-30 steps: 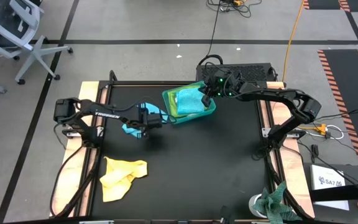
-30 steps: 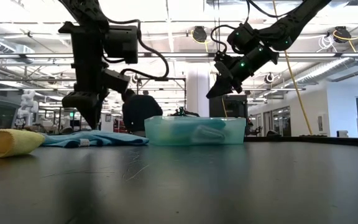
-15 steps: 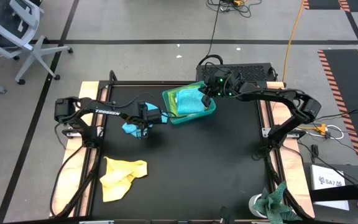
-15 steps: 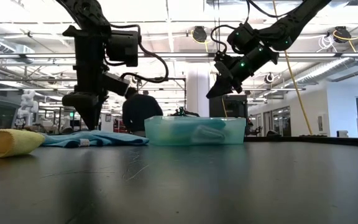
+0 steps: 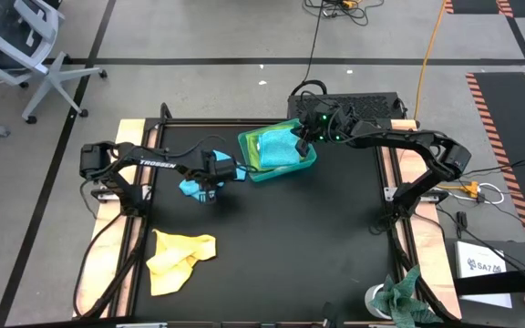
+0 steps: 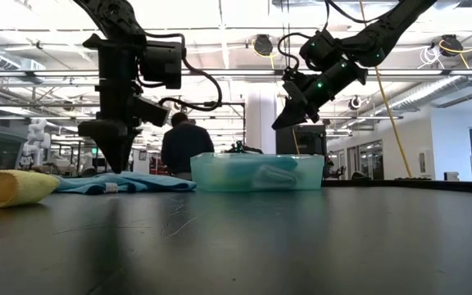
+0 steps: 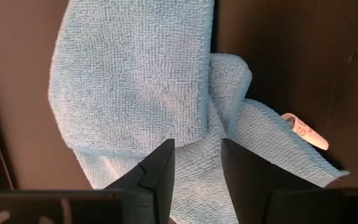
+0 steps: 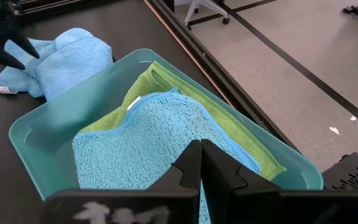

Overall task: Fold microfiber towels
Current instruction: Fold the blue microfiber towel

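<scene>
**A:** Start at your left side. What is there?

**B:** A yellow towel [image 5: 180,259] lies crumpled on the black table [image 5: 299,237] at the near left, well apart from both my arms. In the low view it shows as a yellow lump at the far left edge.

**A:** And your left gripper?

**B:** My left gripper [image 5: 210,192] points straight down over the light blue towel [image 5: 192,189], which lies rumpled on the table just left of the teal tray [image 5: 306,165]. My fingers [image 7: 157,177] are spread a little, and the left wrist view shows the blue cloth through the gap. From the low view my fingertips hang above the cloth, not touching it. A white label [image 7: 303,132] sticks out at one edge of that towel.

**A:** The tray?

**B:** It sits at the middle of the far side. Inside lies a turquoise towel [image 8: 148,149] on top of a lime green towel [image 8: 222,130], both flat.

**A:** Your right gripper?

**B:** My right gripper [image 5: 299,144] hovers above the tray's right end, fingers pressed together, holding nothing.

**A:** Anything behind?

**B:** A person [image 6: 184,146] stands beyond the table.
</scene>
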`<state>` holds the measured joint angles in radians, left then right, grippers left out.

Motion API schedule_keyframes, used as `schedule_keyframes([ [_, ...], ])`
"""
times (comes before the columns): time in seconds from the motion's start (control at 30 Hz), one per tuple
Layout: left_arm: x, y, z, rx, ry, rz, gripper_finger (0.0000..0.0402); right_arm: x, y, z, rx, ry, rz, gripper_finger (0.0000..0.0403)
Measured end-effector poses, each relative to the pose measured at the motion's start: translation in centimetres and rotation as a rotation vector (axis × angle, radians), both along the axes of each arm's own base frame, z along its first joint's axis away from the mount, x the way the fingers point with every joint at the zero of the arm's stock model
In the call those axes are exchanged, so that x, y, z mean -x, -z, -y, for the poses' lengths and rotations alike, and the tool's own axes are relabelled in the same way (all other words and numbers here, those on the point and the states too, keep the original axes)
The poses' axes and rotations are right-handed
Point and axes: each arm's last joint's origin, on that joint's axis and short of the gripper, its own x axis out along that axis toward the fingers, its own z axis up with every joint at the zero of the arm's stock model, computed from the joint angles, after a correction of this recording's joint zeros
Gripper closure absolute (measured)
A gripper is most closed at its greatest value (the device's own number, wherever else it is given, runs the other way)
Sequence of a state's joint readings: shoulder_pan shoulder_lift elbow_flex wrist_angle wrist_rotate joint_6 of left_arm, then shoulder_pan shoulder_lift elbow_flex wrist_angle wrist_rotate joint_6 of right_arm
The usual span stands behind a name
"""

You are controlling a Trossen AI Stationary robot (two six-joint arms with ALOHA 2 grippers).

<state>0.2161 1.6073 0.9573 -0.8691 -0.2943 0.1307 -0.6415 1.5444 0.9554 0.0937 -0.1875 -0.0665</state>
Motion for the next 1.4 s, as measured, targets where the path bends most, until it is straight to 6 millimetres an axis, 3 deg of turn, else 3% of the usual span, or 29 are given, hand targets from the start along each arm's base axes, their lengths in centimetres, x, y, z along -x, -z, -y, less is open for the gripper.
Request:
schedule_keyframes([
  [0.7, 0.2, 0.5, -1.7, -0.008, -0.075, 0.059, 0.0268, 0.0, 0.0, 0.0, 0.001, -0.001, 0.000, 0.0403],
  [1.4, -0.4, 0.6, 0.3, 0.017, -0.089, 0.091, 0.0268, 0.0, 0.0, 0.0, -0.001, 0.003, 0.000, 0.0403],
])
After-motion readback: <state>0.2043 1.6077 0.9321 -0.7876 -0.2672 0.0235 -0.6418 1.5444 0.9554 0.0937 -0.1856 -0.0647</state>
